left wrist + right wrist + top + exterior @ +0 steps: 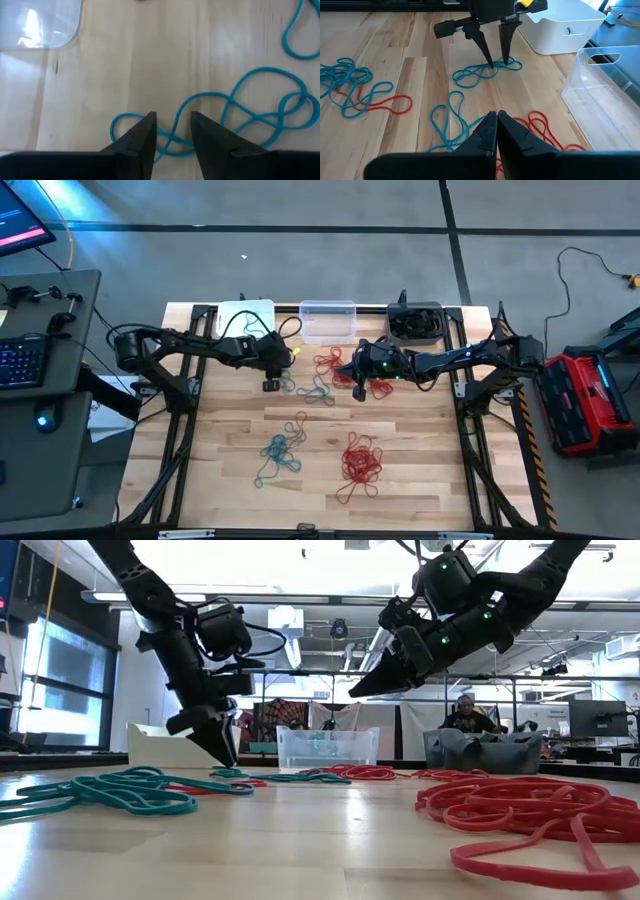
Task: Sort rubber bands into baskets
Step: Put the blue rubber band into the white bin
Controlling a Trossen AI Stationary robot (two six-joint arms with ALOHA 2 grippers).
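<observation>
Left gripper (496,62) poised over teal bands (482,72)

Its jaws stand narrowly apart, tips at the table, straddling a strand of the tangle that stretches toward the right gripper (497,120). That gripper, shut and empty, hangs raised near the red bands (380,387).

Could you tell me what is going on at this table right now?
The left pincer is down at the table with its fingers open astride a bunch of teal rubber bands near the white basket. The right pincer hangs shut above the table, holding nothing. More teal and red bands lie loose on the wood; the clear basket and dark grey basket stand at the far edge.
</observation>
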